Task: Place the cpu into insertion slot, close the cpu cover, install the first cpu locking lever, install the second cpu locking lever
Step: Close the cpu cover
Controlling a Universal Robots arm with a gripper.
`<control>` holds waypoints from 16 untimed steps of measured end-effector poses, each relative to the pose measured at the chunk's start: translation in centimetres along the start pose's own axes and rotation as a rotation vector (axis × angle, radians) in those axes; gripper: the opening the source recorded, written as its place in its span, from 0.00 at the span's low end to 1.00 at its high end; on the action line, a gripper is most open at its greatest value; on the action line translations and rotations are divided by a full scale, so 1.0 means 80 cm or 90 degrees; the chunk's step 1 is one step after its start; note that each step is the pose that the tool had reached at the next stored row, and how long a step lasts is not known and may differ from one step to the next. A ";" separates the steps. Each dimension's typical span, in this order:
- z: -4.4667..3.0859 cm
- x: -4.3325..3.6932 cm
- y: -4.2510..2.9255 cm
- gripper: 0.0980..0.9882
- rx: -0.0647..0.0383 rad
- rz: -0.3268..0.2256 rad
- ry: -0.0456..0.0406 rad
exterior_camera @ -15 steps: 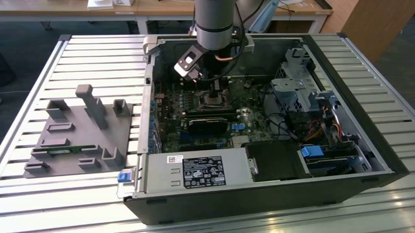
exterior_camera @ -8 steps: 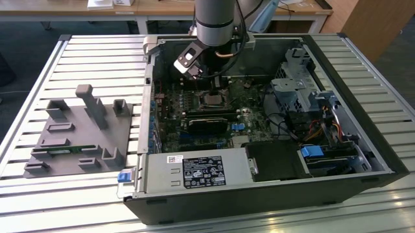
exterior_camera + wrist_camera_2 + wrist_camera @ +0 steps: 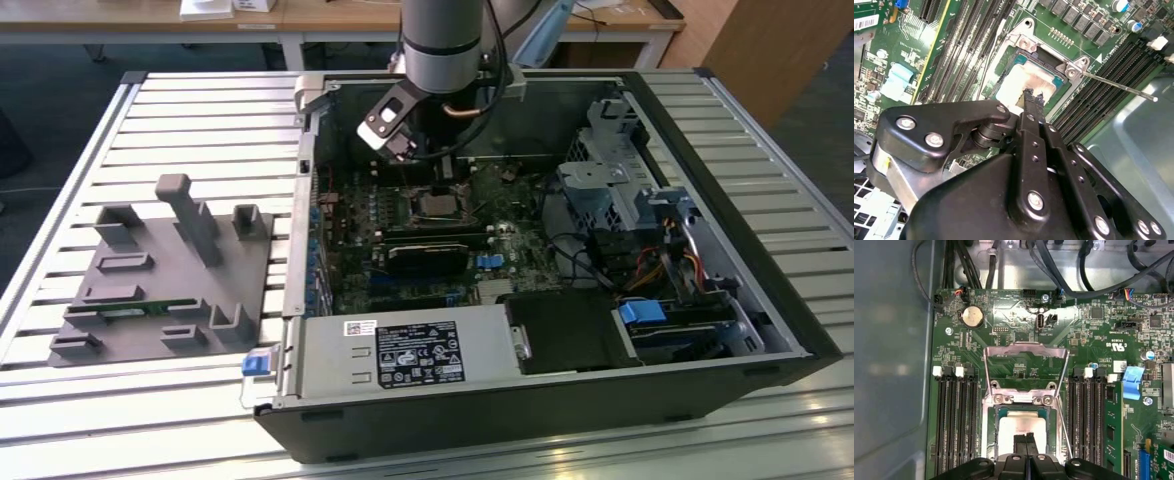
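The cpu (image 3: pixel 1021 426) lies flat in the insertion slot (image 3: pixel 989 440), its pale metal face (image 3: pixel 1021 80) showing inside the silver rim (image 3: pixel 1004 60). My gripper (image 3: pixel 1026 436) is shut, fingers pressed together, with the tips (image 3: pixel 1032 96) right over the chip's face and nothing between them. The cpu cover (image 3: pixel 1026 351) stands swung open behind the socket, hinged at two screws. A thin locking lever (image 3: pixel 1119 86) sticks out raised beside the socket. In the exterior view the gripper (image 3: pixel 450 178) hangs just above the socket (image 3: pixel 434 205) inside the open computer case.
Black memory slots (image 3: pixel 956 425) flank the socket on both sides. Cables (image 3: pixel 1064 280) run along the case wall behind the board. A grey fixture block (image 3: pixel 167 270) sits on the exterior view's left; drive bays (image 3: pixel 627 190) and the power supply (image 3: pixel 400 355) crowd the case.
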State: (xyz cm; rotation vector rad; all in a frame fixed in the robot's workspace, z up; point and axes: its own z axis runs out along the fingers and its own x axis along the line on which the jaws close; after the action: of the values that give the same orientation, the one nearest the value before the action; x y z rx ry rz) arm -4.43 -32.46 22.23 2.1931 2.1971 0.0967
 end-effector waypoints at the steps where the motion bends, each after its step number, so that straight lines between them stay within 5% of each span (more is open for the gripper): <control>1: 0.0000 -0.001 0.0000 0.01 0.000 0.000 0.0000; 6: 0.0000 -0.005 0.0006 0.01 0.000 0.000 0.0000; 11: 0.0000 -0.005 0.0116 0.01 0.002 0.000 0.0002; 16: -0.0194 -0.004 0.0135 0.01 0.004 0.000 0.0004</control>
State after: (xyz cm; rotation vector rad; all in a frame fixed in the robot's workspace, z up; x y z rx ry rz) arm -3.46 -32.83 23.85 2.1968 2.2004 0.0910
